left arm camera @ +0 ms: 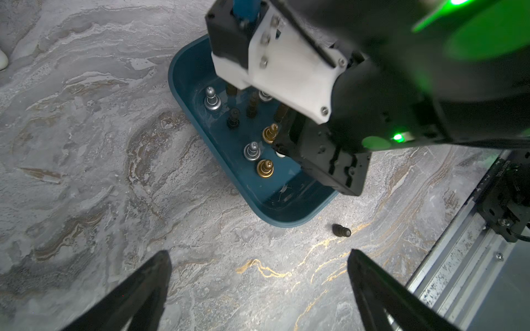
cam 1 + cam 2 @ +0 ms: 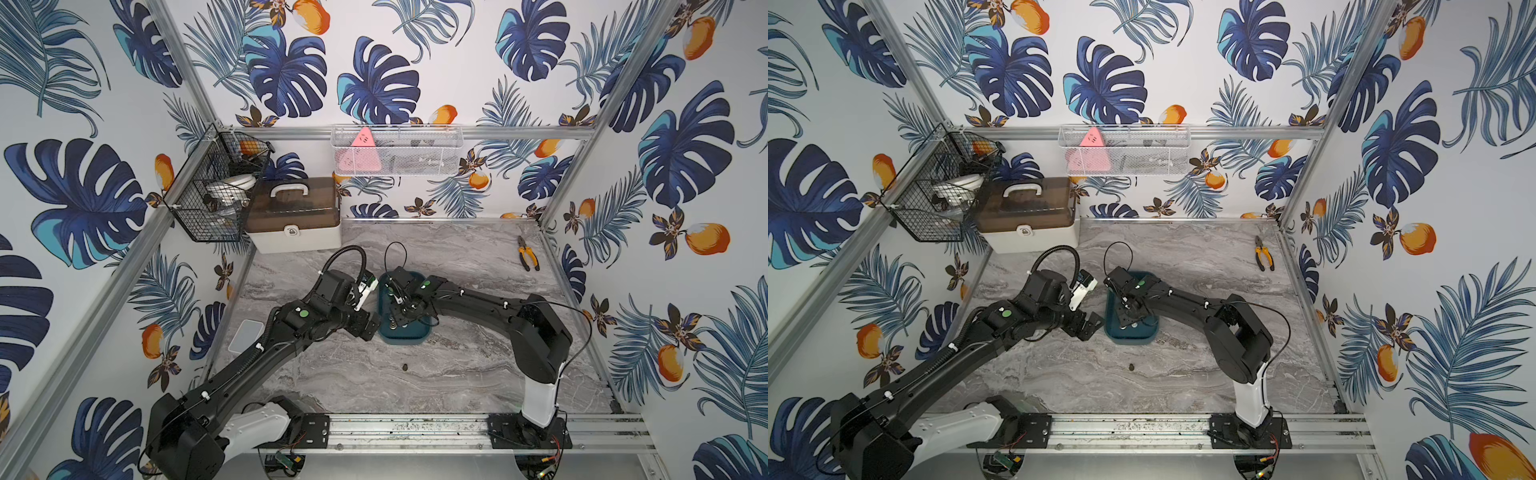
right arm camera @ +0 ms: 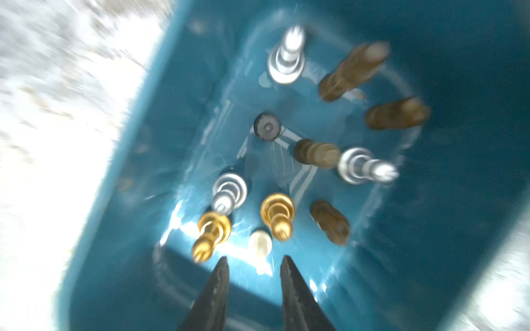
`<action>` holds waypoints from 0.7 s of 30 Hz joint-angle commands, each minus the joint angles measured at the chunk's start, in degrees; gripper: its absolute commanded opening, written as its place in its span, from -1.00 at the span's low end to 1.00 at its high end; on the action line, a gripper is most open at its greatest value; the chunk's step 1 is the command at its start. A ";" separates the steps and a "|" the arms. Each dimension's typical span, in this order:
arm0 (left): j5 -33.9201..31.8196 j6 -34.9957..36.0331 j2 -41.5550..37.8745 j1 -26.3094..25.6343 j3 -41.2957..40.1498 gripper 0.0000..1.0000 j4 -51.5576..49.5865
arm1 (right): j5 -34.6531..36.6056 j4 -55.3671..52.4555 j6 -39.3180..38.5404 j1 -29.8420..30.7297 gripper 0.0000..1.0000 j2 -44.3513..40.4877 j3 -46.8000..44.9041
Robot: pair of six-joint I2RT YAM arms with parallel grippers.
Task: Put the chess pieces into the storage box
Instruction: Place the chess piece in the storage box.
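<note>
The right gripper is hanging over the storage box
Jaws standing slightly apart, gripping nothing, white piece sitting just beyond them.

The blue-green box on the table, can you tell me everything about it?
The storage box is a small dark teal tub, shiny like plastic, with rounded corners and a low rim, no lid. It sits flat on the grey marbled table. Inside stand chess pieces: silver, gold, brown, one white. The right pincer hangs open just above them. One dark piece lies outside, near a corner.
</note>
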 commanded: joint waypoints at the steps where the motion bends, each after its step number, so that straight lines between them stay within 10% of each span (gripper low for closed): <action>1: 2.11 0.30 -1.75 0.10 -0.77 0.98 1.73 | -1.94 -2.35 0.67 0.15 -0.31 -4.44 -0.96; 13: 8.09 -3.12 -12.28 -0.58 -2.50 0.94 -3.69 | -16.28 2.46 3.73 2.23 -0.29 -24.76 -20.72; 21: 9.32 -0.88 -12.45 -3.58 -4.04 0.95 -3.26 | -16.04 5.61 2.30 7.74 -0.28 -21.57 -24.16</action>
